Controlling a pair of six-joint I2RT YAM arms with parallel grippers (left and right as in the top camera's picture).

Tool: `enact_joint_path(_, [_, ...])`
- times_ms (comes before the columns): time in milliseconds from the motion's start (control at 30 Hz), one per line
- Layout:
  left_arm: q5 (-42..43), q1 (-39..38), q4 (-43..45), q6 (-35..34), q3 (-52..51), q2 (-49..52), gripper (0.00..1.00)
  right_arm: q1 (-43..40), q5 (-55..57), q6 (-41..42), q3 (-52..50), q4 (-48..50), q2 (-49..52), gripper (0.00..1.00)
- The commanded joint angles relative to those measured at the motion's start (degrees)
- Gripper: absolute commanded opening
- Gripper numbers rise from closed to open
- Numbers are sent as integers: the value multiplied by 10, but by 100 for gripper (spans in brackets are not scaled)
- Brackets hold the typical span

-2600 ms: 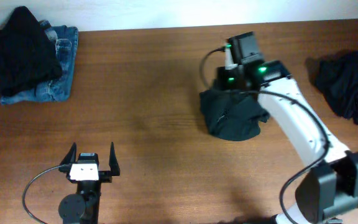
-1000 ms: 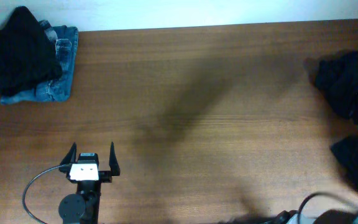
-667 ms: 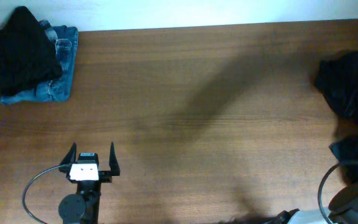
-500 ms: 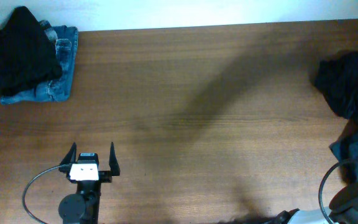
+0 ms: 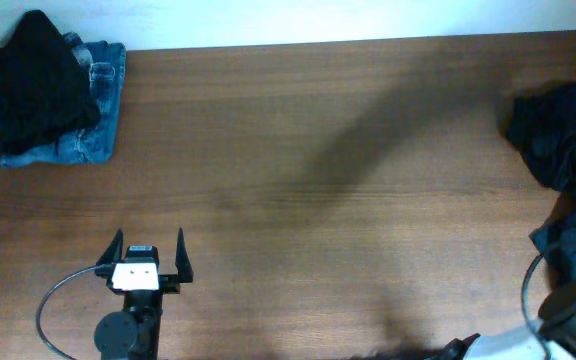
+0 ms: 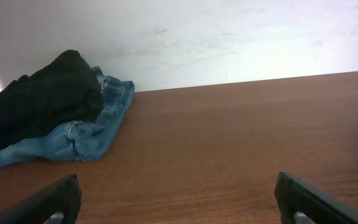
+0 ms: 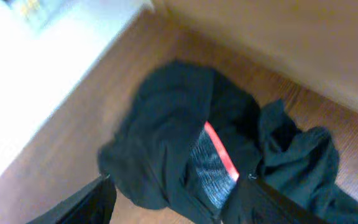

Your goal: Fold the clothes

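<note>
Right gripper [image 7: 179, 186] spread above crumpled dark garment [image 7: 160, 124], red trim [image 7: 220, 151]: presumably the next pick. Left gripper [image 5: 149, 245] spread, parked.

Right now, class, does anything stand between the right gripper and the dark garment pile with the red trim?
Nothing visible does. In the wrist view the right gripper, jaws apart, looks straight onto the black garment pile, its red trim showing. Another dark garment lies right beside the pile.

Overhead: straight down on table [image 5: 298, 150]; left wrist: low, level, jeans pile [image 6: 98, 134] far ahead of jaws, shared with overhead; right wrist: close above dark garments [image 7: 166, 124].
</note>
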Motion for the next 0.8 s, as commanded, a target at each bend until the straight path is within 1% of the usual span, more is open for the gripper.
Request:
enact_joint_path(0, [6, 3, -3, 7, -1, -4, 99, 2, 0, -31, 5, -16, 59, 64])
enact_joint_path(200, [6, 3, -3, 7, -1, -4, 99, 2, 17, -31, 5, -23, 114, 63])
enact_joint_path(333, [6, 3, -3, 7, -1, -4, 99, 2, 22, -31, 4, -26, 127, 63])
enact_joint_path(533, [6, 3, -3, 7, -1, -4, 99, 2, 85, -32, 3, -32, 132, 63])
enact_joint_path(667, [6, 3, -3, 7, -1, -4, 99, 2, 82, -49, 2, -32, 133, 63])
enact_joint_path(767, [6, 3, -3, 7, -1, -4, 99, 2, 54, -49, -1, -27, 134, 63])
